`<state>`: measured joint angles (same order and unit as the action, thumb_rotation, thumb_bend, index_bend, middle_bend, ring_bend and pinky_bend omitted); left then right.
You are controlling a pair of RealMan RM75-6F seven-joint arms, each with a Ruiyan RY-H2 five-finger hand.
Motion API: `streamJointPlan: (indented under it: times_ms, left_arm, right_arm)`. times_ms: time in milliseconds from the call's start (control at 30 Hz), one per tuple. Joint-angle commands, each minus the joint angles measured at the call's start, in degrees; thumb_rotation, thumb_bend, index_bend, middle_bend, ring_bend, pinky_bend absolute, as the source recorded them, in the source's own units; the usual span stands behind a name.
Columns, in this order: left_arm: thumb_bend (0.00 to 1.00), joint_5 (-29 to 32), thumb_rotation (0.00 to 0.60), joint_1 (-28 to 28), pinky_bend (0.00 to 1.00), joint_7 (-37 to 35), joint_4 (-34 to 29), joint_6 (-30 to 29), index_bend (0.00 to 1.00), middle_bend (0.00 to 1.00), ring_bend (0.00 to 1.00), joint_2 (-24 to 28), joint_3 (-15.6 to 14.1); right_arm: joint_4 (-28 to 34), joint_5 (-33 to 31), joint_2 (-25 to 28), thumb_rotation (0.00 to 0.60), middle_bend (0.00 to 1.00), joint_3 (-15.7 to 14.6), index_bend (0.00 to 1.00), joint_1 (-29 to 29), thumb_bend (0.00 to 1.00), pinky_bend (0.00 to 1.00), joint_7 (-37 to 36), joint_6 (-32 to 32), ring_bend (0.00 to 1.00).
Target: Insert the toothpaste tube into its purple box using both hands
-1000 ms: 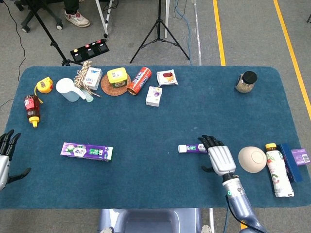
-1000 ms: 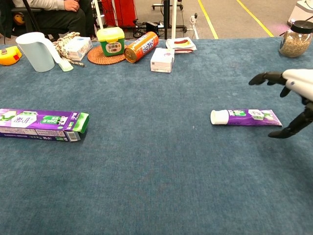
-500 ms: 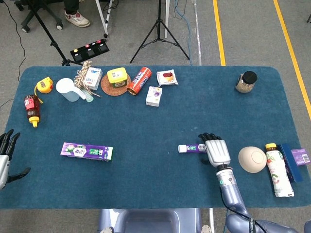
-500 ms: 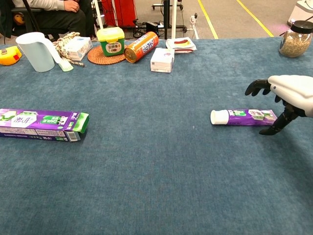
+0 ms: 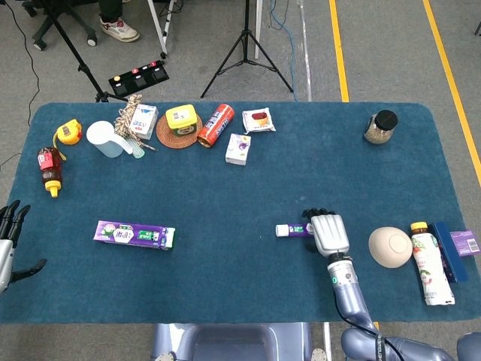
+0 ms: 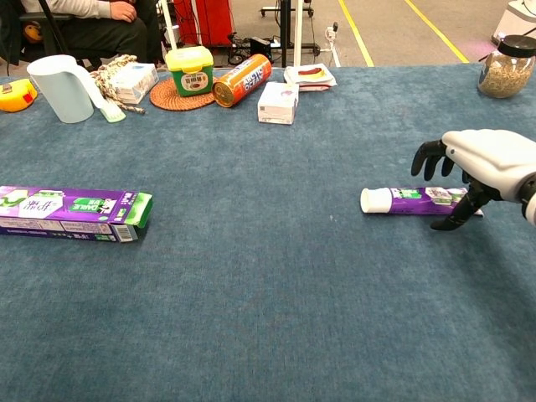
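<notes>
The toothpaste tube (image 6: pixel 416 201) lies flat on the blue table, white cap (image 5: pixel 282 231) pointing left. My right hand (image 6: pixel 474 164) hovers over the tube's right end with its fingers apart; the thumb reaches down beside the tube, and nothing is gripped. In the head view this right hand (image 5: pixel 328 232) covers only the tube's right end. The purple box (image 5: pixel 134 235) lies far to the left, its green end (image 6: pixel 139 211) facing right. My left hand (image 5: pixel 7 247) shows at the table's left edge, fingers spread, holding nothing.
Along the back stand a white cup (image 5: pixel 104 139), small boxes (image 5: pixel 238 149), an orange can (image 5: pixel 216 125) and a yellow tub (image 5: pixel 181 118). A jar (image 5: pixel 380 127) sits back right. A bowl (image 5: pixel 390 247), a bottle (image 5: pixel 427 265) and a dark box (image 5: pixel 453 247) lie at the right.
My right hand has slid left and lowered over the tube's right end. The tube, the box and my left hand have stayed put.
</notes>
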<state>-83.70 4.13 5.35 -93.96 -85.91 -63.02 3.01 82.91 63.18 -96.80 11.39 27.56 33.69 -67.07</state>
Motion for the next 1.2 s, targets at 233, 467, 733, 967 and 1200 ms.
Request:
streamJointPlan:
  times_ms: [233,467,733,967,1200]
  left_arm:
    - [0.06,0.5,0.600,0.1,0.08,0.1,0.0,0.2,0.00,0.00,0.00,-0.1,0.2]
    - [0.06,0.8,0.600,0.2,0.08,0.4,0.1,0.5,0.00,0.00,0.00,-0.2,0.3]
    - [0.06,1.2,0.600,0.2,0.08,0.6,0.2,0.6,0.00,0.00,0.00,-0.3,0.4]
    - [0.06,1.4,0.600,0.2,0.08,0.7,0.2,0.7,0.00,0.00,0.00,-0.4,0.4]
    - [0.06,1.5,0.600,0.3,0.08,0.8,0.2,0.9,0.00,0.00,0.00,-0.4,0.4]
  right_arm:
    - [-1.8,-0.2,-2.2,0.600,0.43,0.0,0.39,1.1,0.07,0.48,0.6,-0.6,0.42]
    - [-2.4,-1.2,-3.3,0.600,0.44,0.5,0.40,2.2,0.17,0.50,2.1,-0.4,0.43]
    - [-4.7,-1.2,-4.4,0.600,0.45,0.3,0.44,3.1,0.30,0.56,3.3,-0.5,0.44]
    - [-5.6,-0.9,-4.3,0.600,0.49,-0.2,0.48,3.5,0.39,0.61,2.7,0.1,0.48]
    - [-5.9,1.9,-3.6,0.600,0.53,-1.1,0.52,3.9,0.48,0.66,0.9,0.2,0.51]
